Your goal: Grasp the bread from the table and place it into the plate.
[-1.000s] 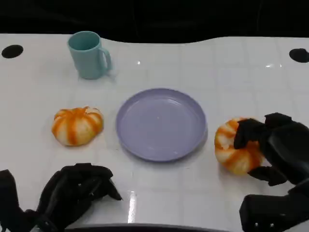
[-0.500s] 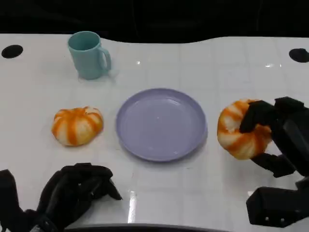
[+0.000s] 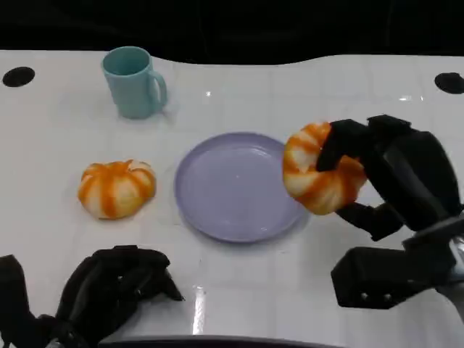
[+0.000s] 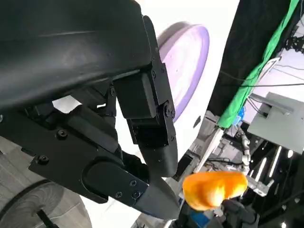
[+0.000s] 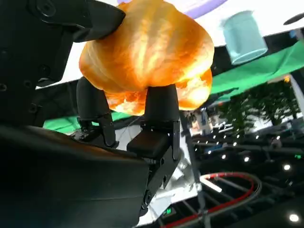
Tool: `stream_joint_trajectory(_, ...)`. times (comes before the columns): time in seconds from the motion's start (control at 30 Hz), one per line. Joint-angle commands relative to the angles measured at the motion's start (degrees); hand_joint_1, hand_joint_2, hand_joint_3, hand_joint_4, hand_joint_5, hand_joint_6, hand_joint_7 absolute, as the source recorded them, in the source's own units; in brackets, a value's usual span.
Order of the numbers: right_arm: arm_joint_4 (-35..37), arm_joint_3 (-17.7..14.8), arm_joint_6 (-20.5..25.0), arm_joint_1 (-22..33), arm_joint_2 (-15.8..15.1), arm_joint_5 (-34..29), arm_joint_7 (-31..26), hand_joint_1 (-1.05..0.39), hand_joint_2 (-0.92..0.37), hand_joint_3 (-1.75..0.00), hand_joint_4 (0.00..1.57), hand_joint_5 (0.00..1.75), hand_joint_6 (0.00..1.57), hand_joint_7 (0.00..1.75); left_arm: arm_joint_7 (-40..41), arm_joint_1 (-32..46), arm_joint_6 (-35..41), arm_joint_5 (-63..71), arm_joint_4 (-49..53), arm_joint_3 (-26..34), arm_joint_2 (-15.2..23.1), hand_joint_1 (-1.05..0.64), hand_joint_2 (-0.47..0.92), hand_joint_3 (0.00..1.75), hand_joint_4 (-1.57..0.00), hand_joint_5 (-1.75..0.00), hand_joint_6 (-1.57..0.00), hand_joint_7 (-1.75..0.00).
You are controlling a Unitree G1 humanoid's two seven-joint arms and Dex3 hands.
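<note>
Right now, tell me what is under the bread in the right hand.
The bread, held by the right hand, hangs over the purple plate's right rim. The rim there is covered; the plate's visible surface is bare.

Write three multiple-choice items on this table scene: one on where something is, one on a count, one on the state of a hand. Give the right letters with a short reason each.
1. Where is the cup?
A. on the plate
B. on the table beyond the plate, toward the robot's left
C. in the left robot hand

2. How many bread rolls are there?
A. one
B. two
C. three

3. What is the right robot hand doing?
A. lying flat on the table
B. gripping the cup
C. holding a bread roll above the plate's edge

Answers: 1 B, the cup stands on the white table behind the plate. 2 B, one roll lies on the table and the held roll is in the air. 3 C, its fingers wrap the roll at the plate's rim.
</note>
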Motion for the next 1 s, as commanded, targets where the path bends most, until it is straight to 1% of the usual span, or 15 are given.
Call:
stream_joint_trajectory(0.03,5.44,1.75,-0.38,-3.74,1.71,-0.65,-1.09,0.00,-0.13,-1.49,1.03,1.75,0.91,1.52,-0.57,0.52,-0.74,0.10,0.13,0.14,0.89,-0.94,0.70,0.00,-0.79,-1.43,-1.50,0.00)
stream_joint_trajectory(0.07,7.11,2.20,-0.66,-4.69,2.24,-0.85,-1.78,-0.01,-0.18,-1.42,1.00,1.75,0.88,1.55,-0.52,0.59,-0.61,0.07,0.02,0.14,0.90,-0.94,0.70,0.00,-0.79,-1.43,-1.50,0.00)
stream_joint_trajectory(0.1,8.83,2.65,-0.85,-5.68,2.77,-1.10,-2.44,-0.02,-0.20,-1.40,1.00,1.75,0.85,1.60,-0.67,0.61,-0.58,-0.02,0.07,0.18,0.92,-0.94,0.69,0.00,-0.79,-1.43,-1.50,0.00)
stream_joint_trajectory(0.17,12.20,3.59,-1.13,-7.60,3.75,-1.69,-3.72,-0.05,-0.22,-1.40,1.01,1.75,0.83,1.63,-1.08,0.61,-0.93,-0.03,0.36,0.20,0.97,-0.94,0.70,0.00,-0.79,-1.42,-1.49,0.00)
stream_joint_trajectory(0.27,16.40,4.75,-2.21,-9.63,4.70,-2.40,-5.95,-0.08,-0.23,-1.40,1.01,1.75,0.83,1.62,-1.47,0.78,-1.12,-0.01,0.57,0.22,1.05,-0.93,0.70,0.00,-0.79,-1.42,-1.49,0.00)
stream_joint_trajectory(0.4,22.39,6.32,-2.70,-12.97,6.40,-2.46,-7.25,-0.09,-0.23,-1.38,0.99,1.75,0.78,1.70,-1.44,1.24,-1.00,-0.13,0.01,0.17,0.89,-0.92,0.70,0.00,-0.79,-1.43,-1.49,0.00)
stream_joint_trajectory(0.53,27.84,7.97,-3.21,-16.03,7.87,-3.05,-9.46,-0.12,-0.25,-1.32,0.97,1.75,0.77,1.69,-2.03,1.35,-1.12,-0.17,0.00,0.17,1.16,-0.92,0.70,0.00,-0.78,-1.43,-1.48,0.00)
stream_joint_trajectory(0.67,33.55,9.43,-3.94,-18.76,9.13,-3.20,-11.89,-0.14,-0.30,-1.31,0.96,1.75,0.76,1.69,-1.84,1.63,-0.62,-0.24,-0.49,0.21,1.31,-0.91,0.70,0.00,-0.79,-1.42,-1.49,0.00)
stream_joint_trajectory(0.77,36.84,10.11,-3.34,-20.48,10.02,-2.95,-12.04,-0.17,-0.36,-1.22,0.93,1.75,0.74,1.67,-1.62,1.86,-0.42,-0.05,-0.94,0.00,1.33,-0.92,0.70,0.00,-0.79,-1.41,-1.49,0.00)
stream_joint_trajectory(0.8,37.74,10.28,-3.29,-20.93,10.26,-2.93,-12.27,-0.16,-0.37,-1.16,0.93,1.75,0.72,1.69,-1.43,1.98,-0.11,0.01,-1.23,-0.09,1.36,-0.92,0.70,0.00,-0.80,-1.41,-1.49,0.00)
stream_joint_trajectory(0.87,39.71,10.19,-3.72,-21.80,10.93,-2.20,-12.22,-0.15,-0.38,-1.12,0.92,1.75,0.72,1.68,-0.99,2.26,0.31,0.15,-1.85,-0.25,1.31,-0.93,0.69,0.00,-0.81,-1.40,-1.50,-0.01)
stream_joint_trajectory(0.9,40.51,9.87,-3.98,-22.11,11.30,-1.36,-11.46,-0.13,-0.39,-1.12,0.92,1.75,0.73,1.63,-0.91,2.34,0.45,0.14,-2.03,-0.27,1.25,-0.93,0.69,0.00,-0.81,-1.39,-1.50,-0.01)
stream_joint_trajectory(0.93,41.09,9.60,-3.73,-22.38,11.64,-0.49,-10.12,-0.13,-0.42,-1.13,0.90,1.75,0.77,1.42,-0.86,2.43,0.56,0.16,-2.24,-0.33,1.23,-0.93,0.69,0.00,-0.81,-1.39,-1.50,-0.01)
stream_joint_trajectory(0.97,41.38,9.46,-3.28,-22.55,11.84,0.24,-8.83,-0.14,-0.45,-1.07,0.87,1.73,0.82,1.16,-0.94,2.48,0.61,0.14,-2.36,-0.36,1.22,-0.93,0.69,0.00,-0.81,-1.39,-1.50,0.00)
stream_joint_trajectory(1.0,41.45,9.37,-2.96,-22.64,11.91,1.04,-7.17,-0.15,-0.51,-0.93,0.85,1.65,0.86,0.91,-1.09,2.52,0.36,0.19,-2.37,-0.41,1.21,-0.93,0.69,0.00,-0.81,-1.39,-1.50,0.00)
